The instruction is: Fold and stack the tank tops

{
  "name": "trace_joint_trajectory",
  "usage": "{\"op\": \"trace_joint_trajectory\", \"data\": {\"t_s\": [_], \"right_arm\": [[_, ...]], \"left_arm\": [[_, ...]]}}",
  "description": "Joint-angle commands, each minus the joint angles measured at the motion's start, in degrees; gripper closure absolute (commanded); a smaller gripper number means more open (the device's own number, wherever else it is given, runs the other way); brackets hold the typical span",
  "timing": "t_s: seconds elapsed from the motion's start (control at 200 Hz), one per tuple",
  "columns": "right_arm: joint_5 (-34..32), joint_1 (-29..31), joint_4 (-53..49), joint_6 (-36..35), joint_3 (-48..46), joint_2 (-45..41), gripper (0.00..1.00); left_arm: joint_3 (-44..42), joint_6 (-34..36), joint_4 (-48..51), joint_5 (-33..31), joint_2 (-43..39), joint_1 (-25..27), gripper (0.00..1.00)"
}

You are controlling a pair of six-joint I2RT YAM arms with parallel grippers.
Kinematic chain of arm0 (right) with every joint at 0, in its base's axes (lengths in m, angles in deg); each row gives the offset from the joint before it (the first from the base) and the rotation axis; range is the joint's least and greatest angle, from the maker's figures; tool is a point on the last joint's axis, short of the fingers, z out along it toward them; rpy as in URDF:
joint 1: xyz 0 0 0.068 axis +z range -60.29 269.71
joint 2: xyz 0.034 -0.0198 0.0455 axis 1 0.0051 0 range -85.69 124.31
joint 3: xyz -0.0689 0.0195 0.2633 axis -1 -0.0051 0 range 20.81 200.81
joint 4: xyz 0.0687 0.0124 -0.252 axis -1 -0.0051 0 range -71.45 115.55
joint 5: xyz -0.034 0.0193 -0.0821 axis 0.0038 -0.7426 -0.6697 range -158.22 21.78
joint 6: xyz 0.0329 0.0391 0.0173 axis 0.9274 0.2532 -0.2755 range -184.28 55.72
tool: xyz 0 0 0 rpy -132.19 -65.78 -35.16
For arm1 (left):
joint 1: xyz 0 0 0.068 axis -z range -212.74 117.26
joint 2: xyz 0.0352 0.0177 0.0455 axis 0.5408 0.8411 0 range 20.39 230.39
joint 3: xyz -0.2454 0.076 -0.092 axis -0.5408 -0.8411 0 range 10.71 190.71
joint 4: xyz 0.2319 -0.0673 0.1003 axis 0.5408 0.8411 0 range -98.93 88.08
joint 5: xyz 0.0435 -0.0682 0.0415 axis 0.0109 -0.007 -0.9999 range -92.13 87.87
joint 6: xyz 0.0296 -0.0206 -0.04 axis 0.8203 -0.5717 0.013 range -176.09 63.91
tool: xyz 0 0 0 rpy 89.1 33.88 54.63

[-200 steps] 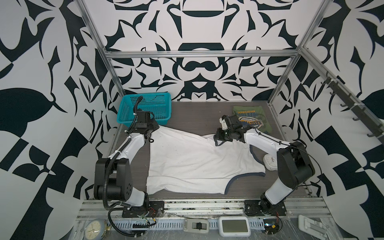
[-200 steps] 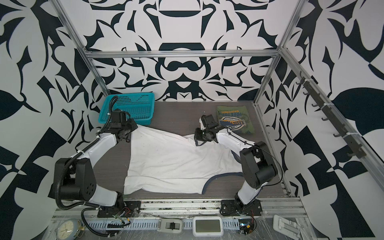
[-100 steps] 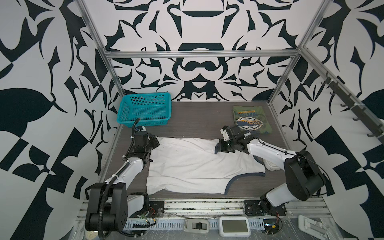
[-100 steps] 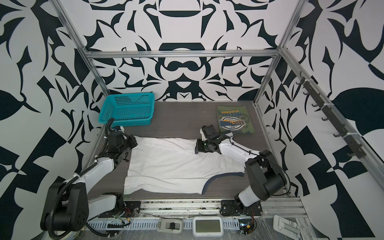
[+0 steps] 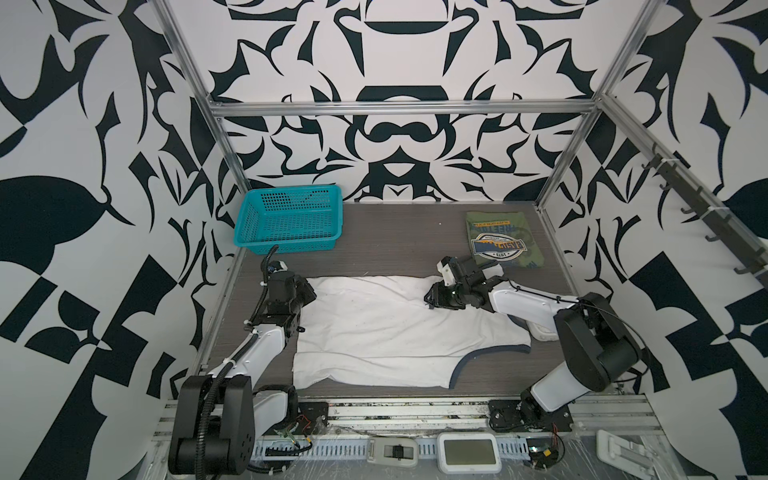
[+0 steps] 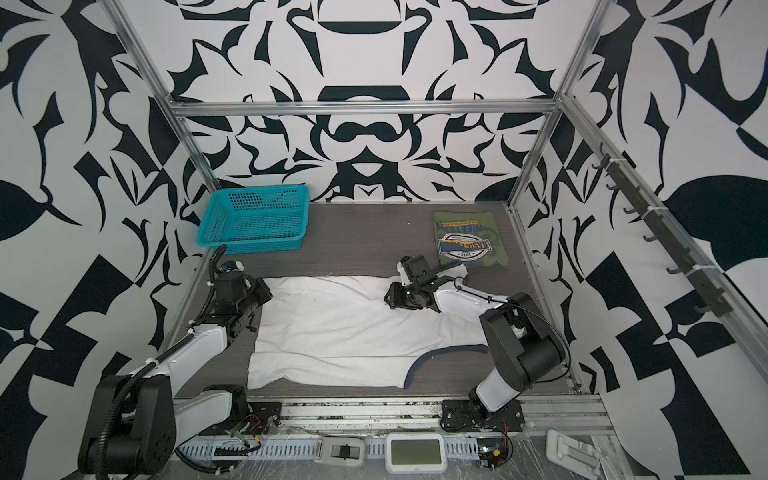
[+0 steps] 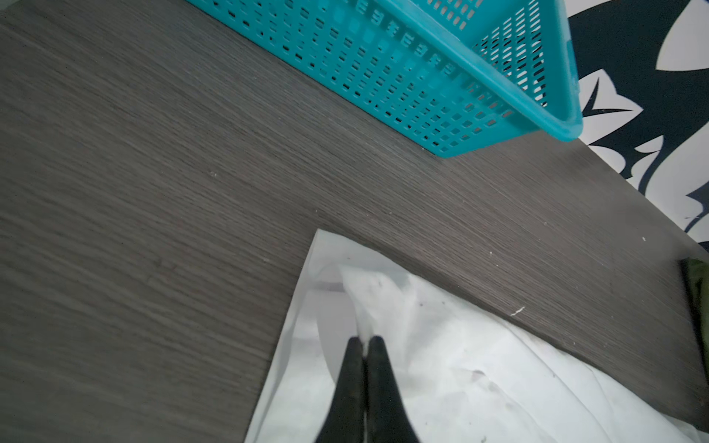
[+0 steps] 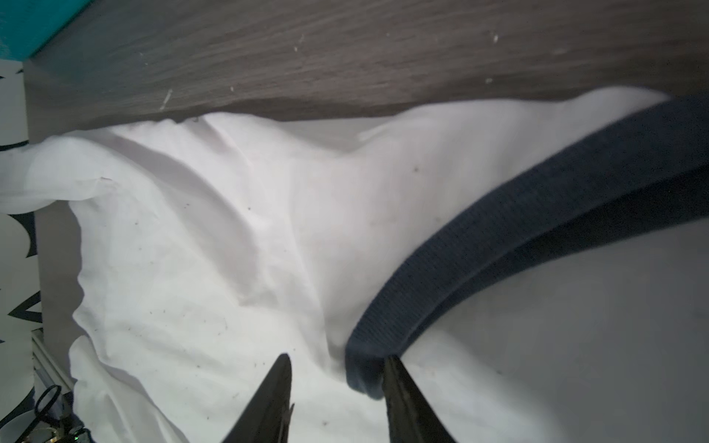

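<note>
White top (image 5: 395, 328) folded over, the right gripper (image 8: 337, 358) has just opened off its trim (image 8: 498, 237) — the left gripper (image 7: 362, 341) still pinches a corner.

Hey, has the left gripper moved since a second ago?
Yes. In a top view the left gripper, shut on the white tank top, has pulled nearer the camera, away from the teal basket it was beside.
</note>
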Motion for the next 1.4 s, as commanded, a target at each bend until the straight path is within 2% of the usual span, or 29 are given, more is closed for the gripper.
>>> {"op": "trace_joint_trajectory", "data": {"t_s": [0.0,0.19,0.33,0.46,0.595,0.715,0.84,0.885,0.94,1.055,1.115,1.21,1.305,1.395], "right_arm": [[-0.5,0.4,2.1,0.4,0.8,0.9,0.58],[0.2,1.6,1.6,0.0,2.0,2.2,0.62],[-0.8,1.7,0.6,-0.2,0.7,-0.6,0.84],[-4.5,1.8,-4.4,-1.3,0.1,-6.2,0.94],[-5.5,1.8,-8.2,-1.2,-0.2,-10.3,0.96],[-3.6,1.8,-7.2,0.7,-2.3,-11.2,0.97],[-2.9,2.1,-5.9,1.7,-5.4,-11.8,0.97],[-2.5,2.1,-5.3,2.0,-6.3,-11.8,0.96],[-1.6,2.2,-4.7,2.1,-6.8,-11.5,0.92],[-1.4,2.5,-6.1,1.4,-5.7,-10.6,0.65],[-3.4,2.4,-8.9,0.3,-4.1,-11.5,0.50],[-9.4,2.2,-15.4,-2.3,-0.1,-13.9,0.40],[-15.6,0.6,-20.4,-4.3,3.8,-15.5,0.39],[-14.4,-3.7,-20.7,-4.8,6.5,-13.6,0.39]], "left_arm": [[1.1,-0.8,2.2,-1.9,-0.7,-0.5,1.00],[0.6,-1.9,4.2,-2.7,-2.1,-0.6,1.00],[0.4,-2.4,6.8,-3.0,-4.0,-0.8,1.00],[-0.5,-2.6,9.3,-3.6,-7.2,-1.1,1.00],[-1.0,-4.1,11.6,-5.7,-9.3,-1.1,1.00],[-0.2,-7.3,15.9,-8.6,-8.0,-1.1,1.00],[1.4,-10.6,19.3,-8.6,-6.0,-1.1,0.98],[1.8,-11.6,20.0,-8.1,-5.2,-1.1,0.93],[2.8,-13.1,21.9,-8.4,-4.3,-1.1,0.76],[4.9,-13.9,24.9,-9.8,-3.9,-1.1,0.47],[6.6,-14.2,27.8,-12.2,-5.2,-1.1,0.37],[9.1,-14.3,30.3,-13.0,-8.8,-1.1,0.32],[11.0,-12.5,27.9,-6.0,-9.3,-1.0,0.33],[13.9,-12.5,27.9,0.8,-4.6,1.4,0.34]]}}
